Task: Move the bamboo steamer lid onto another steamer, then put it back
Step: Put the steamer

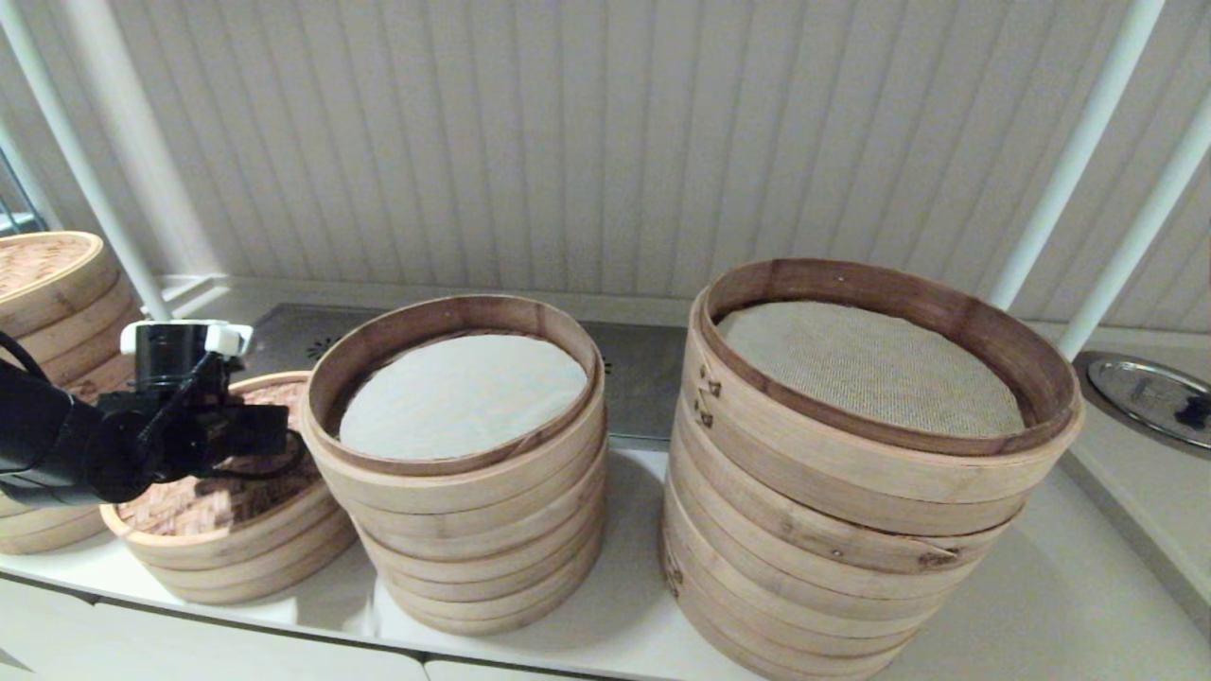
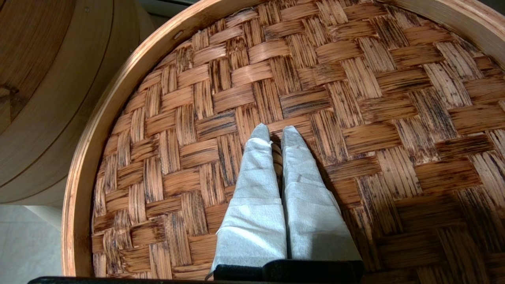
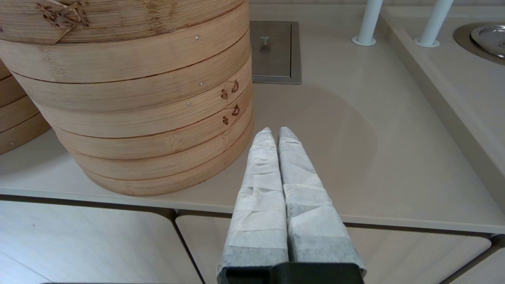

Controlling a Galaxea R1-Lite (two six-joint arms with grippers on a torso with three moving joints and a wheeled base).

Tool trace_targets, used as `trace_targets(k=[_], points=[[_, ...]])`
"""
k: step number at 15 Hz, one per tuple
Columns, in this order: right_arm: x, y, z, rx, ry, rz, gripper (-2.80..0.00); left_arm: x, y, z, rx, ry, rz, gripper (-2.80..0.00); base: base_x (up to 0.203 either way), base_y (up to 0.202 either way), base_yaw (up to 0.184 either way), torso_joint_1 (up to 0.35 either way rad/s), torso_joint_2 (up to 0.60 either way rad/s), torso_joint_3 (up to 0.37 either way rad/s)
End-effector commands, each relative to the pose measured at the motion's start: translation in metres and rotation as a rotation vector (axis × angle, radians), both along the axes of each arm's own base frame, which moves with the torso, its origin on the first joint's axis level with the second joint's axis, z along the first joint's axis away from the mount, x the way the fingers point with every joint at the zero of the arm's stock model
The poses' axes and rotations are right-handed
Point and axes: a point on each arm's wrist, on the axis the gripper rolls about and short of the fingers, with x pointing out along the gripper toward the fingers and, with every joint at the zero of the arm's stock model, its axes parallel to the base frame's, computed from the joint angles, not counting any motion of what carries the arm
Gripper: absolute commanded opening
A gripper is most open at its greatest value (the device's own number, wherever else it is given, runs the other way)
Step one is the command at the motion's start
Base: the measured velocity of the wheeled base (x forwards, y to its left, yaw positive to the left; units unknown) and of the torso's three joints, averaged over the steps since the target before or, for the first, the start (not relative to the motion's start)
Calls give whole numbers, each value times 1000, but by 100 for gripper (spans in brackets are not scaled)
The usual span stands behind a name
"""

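The bamboo steamer lid (image 1: 189, 506) (image 2: 355, 98), reddish-brown weave in a pale rim, lies on a low steamer at the left of the counter. My left gripper (image 2: 276, 132) points down at its centre. Its white-wrapped fingers are shut, a brown strip showing between them. To its right stands the other steamer (image 1: 464, 397), a medium-width stack with a dark inner rim and a smooth white liner, uncovered. My right gripper (image 3: 275, 132) hangs shut and empty over the counter's front edge, out of the head view.
A wider, taller stack with a beige mesh liner (image 1: 870, 378) (image 3: 130, 98) stands right of centre. Another stack with a woven lid (image 1: 47, 274) is at the far left. White poles (image 1: 1079, 151) and a metal plate (image 1: 1149, 397) are at the right.
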Motion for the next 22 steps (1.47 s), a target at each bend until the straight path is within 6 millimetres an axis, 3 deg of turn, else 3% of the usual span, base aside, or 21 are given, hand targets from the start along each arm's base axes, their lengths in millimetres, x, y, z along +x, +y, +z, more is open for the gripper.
trace_targets(k=[1,11,12,18,22], points=[[0,0,0,0,1,1,-280,1,0,-1,1,2,1,-280,0,0,0,0,0,0],[0,0,0,0,2,1,-280,6,-2,-5,3,7,-4,-280,0,0,0,0,0,0],[0,0,0,0,1,1,-280,6,-3,-5,2,6,-5,0,0,0,0,0,0,0],[0,0,0,0,1,1,-280,1,-4,10,-4,-38,-11,0,0,0,0,0,0,0],[0,0,0,0,1,1,-280,-20,-5,54,-2,-147,-19,0,0,0,0,0,0,0]])
